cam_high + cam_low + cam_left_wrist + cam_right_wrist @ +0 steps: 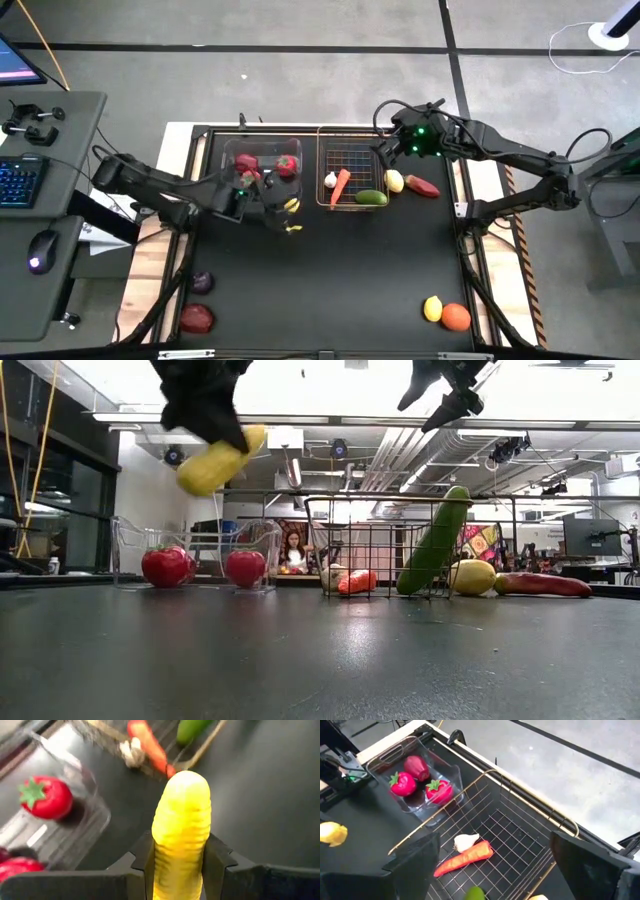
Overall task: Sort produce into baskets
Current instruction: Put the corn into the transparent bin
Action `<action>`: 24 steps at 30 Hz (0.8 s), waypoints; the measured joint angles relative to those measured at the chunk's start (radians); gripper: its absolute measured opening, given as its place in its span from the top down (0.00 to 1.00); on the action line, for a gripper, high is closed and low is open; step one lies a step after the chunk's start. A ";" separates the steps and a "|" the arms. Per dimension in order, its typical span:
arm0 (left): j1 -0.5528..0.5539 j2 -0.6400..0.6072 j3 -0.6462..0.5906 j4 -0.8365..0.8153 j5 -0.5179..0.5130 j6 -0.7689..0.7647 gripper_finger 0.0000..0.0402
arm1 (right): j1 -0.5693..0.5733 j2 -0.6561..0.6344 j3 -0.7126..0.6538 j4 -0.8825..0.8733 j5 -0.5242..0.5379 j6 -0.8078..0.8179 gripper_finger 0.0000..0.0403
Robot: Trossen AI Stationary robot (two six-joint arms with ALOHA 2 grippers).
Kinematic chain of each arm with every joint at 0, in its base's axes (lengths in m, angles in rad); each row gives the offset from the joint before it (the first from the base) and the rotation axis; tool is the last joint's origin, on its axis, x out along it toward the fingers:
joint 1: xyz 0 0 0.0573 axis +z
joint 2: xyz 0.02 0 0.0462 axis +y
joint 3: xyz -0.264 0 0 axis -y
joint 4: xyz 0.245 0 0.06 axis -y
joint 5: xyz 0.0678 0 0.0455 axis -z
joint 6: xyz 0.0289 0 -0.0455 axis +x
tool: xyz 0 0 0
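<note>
My left gripper point(286, 212) is shut on a long yellow ribbed piece of produce point(181, 825), which is high above the table just near of the clear plastic bin point(228, 150). It also shows in the low view point(215, 460). The bin holds three red pieces point(285, 166). My right gripper point(497, 870) is open and empty above the far right corner of the copper wire basket point(322, 160). In the basket lie a white garlic point(330, 180) and a carrot point(340, 187). A green cucumber point(435, 540) leans against its wall. My left gripper pinches the yellow piece between its two fingers point(216, 862), one on each long side point(162, 855). The fingers lie across it, and its rounded end point(187, 782) sticks out past them. The piece is lifted clear of the table and hangs tilted below the gripper.
A lemon point(395, 181) and a long red piece point(422, 187) lie on the table right of the wire basket. An eggplant point(202, 283) and a red apple point(197, 318) lie near left. A lemon point(432, 308) and an orange point(456, 316) lie near right.
</note>
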 joint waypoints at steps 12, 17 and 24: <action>0.069 0.000 0.123 -0.040 -0.279 0.180 0.77 | 0.000 0.000 0.000 0.000 0.006 0.005 0.09; 0.177 0.000 0.088 -0.072 -0.357 0.179 0.76 | 0.000 0.000 0.000 0.000 0.009 -0.015 0.09; 0.293 0.000 0.088 -0.074 -0.288 0.182 0.75 | 0.000 0.000 0.000 0.000 0.053 0.027 0.09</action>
